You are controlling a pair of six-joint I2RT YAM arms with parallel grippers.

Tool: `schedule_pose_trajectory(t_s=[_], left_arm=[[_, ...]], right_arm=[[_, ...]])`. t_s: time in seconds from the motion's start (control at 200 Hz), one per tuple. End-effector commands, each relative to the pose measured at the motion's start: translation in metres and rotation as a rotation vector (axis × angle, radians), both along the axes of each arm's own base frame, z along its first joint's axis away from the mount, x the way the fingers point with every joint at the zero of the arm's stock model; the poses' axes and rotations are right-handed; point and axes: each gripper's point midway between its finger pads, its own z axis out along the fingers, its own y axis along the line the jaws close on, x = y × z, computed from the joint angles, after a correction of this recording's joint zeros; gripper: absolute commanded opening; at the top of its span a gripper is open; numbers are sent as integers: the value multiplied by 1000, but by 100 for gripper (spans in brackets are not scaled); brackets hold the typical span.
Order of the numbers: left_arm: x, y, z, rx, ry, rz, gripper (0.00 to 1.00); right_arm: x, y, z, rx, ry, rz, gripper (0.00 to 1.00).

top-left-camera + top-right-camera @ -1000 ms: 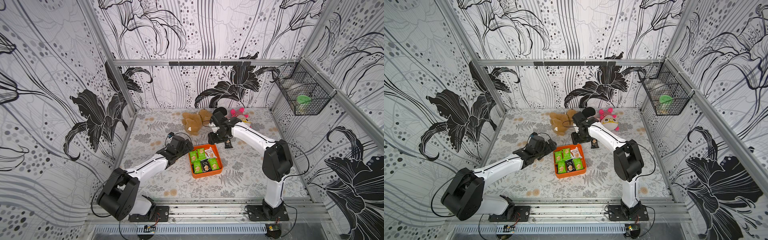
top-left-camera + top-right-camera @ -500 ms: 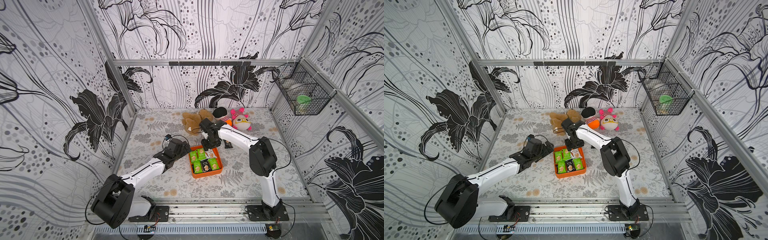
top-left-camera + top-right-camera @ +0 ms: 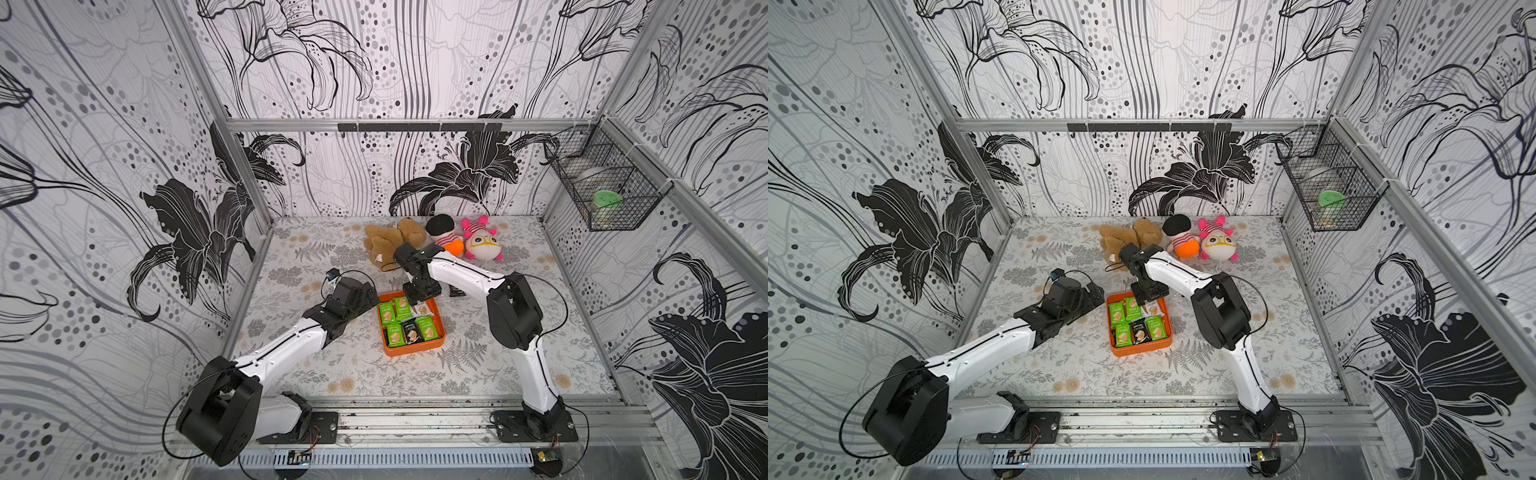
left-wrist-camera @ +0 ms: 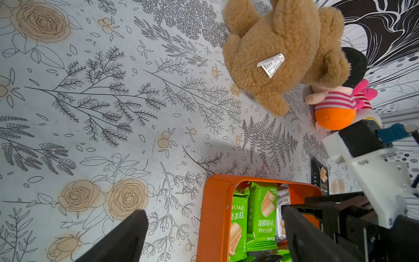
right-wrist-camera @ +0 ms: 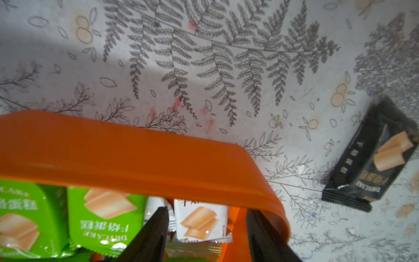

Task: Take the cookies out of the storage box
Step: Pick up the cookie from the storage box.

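The orange storage box (image 3: 411, 352) (image 3: 1140, 350) sits mid-table, holding several green, black and white cookie packets (image 3: 401, 309). My right gripper (image 5: 206, 211) (image 3: 420, 297) hangs open over the box's far right corner. A white cookie packet (image 5: 199, 220) lies between its fingers, which stand apart from it. One black cookie packet (image 5: 371, 163) (image 3: 456, 292) lies on the table right of the box. My left gripper (image 4: 213, 211) (image 3: 370, 297) is wide open at the box's far left corner, straddling the orange wall (image 4: 215, 204). It holds nothing.
A brown plush bear (image 3: 390, 243), a dark-haired doll (image 3: 444, 232) and a pink-and-white plush (image 3: 482, 245) lie at the back of the table. A black wire basket (image 3: 602, 195) hangs on the right wall.
My right gripper has come down and turned a little and now hangs over the box's far corner. The left arm has barely shifted.
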Motion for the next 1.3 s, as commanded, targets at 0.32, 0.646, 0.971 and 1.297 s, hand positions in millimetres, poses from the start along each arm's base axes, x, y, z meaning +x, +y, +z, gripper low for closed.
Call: schedule_pose_trajectory(t_s=[0.32,0.646,0.971,1.297], left_arm=[[-1,6,6,42,-24,-9,97],[-2,8,7,48,-25,-4,97],[-2,7,10,47,-28,-7,97],[-1,7,13,54,-29,-12,97]], right_arm=[[-1,3,-20,-25,32,-35,61],[-2,1,-32,-39,48,-38,60],[-4,-3,-43,-64,60,-40,60],[-7,-4,-51,-61,66,-43,57]])
